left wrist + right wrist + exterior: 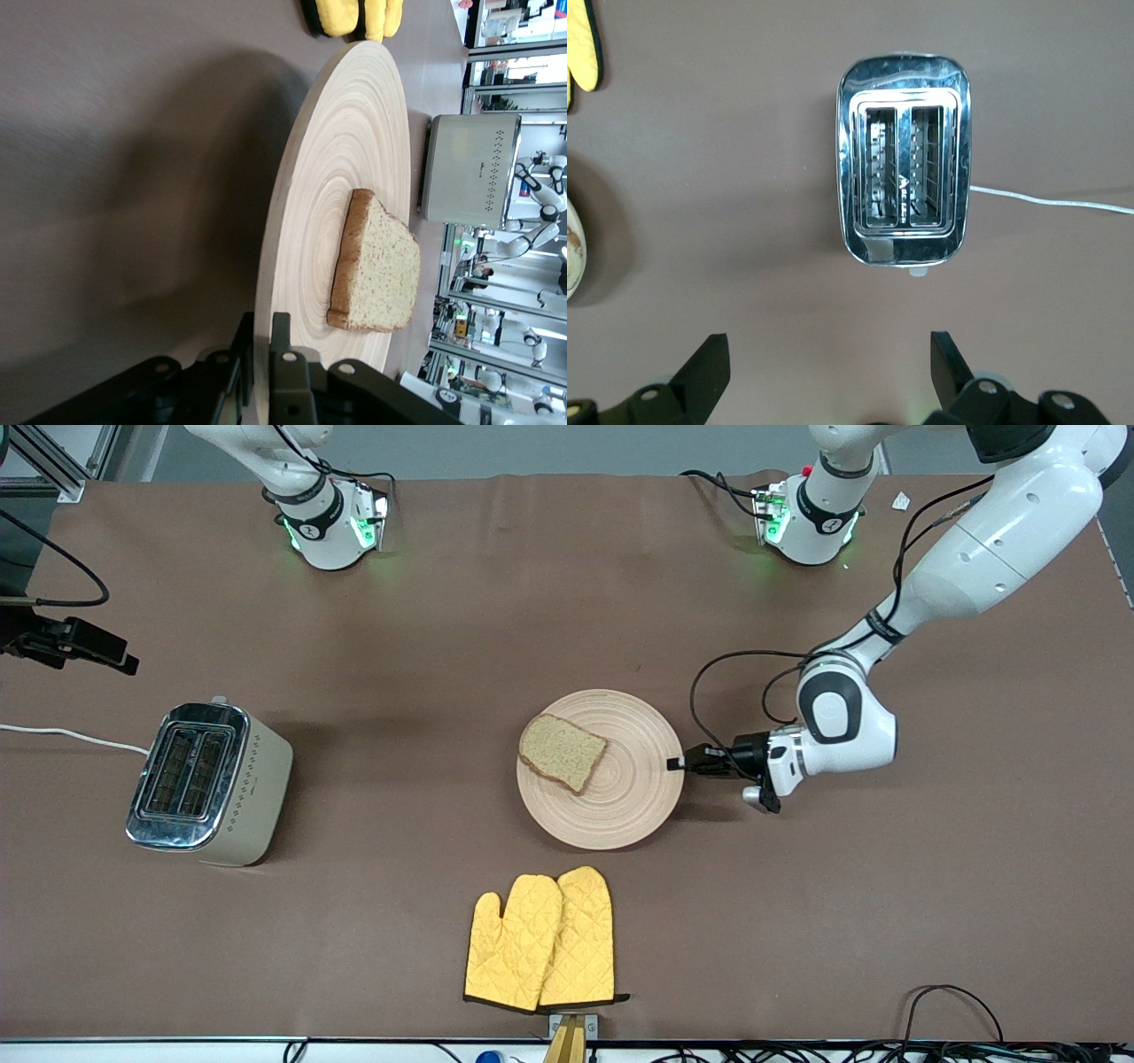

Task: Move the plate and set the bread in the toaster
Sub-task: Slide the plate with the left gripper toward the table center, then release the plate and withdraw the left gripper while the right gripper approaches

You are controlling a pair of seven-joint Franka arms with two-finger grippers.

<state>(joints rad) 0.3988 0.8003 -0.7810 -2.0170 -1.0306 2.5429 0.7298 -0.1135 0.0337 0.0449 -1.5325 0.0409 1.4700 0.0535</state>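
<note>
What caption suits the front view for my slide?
Left gripper grips the plate rim; bread on it.

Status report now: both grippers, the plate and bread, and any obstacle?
Left gripper shut on plate rim. Right gripper open, above toaster. Bread on plate. Slots empty; mitts nearer camera, not in the way.

— What sort of place was it?
— A robotics lab: a brown-covered table point(532, 602), aluminium framing point(53, 465), loose cables point(957, 1010).
— Anything else?
— Possibly more robot arms point(540, 190), blurred, in the left wrist view.
</note>
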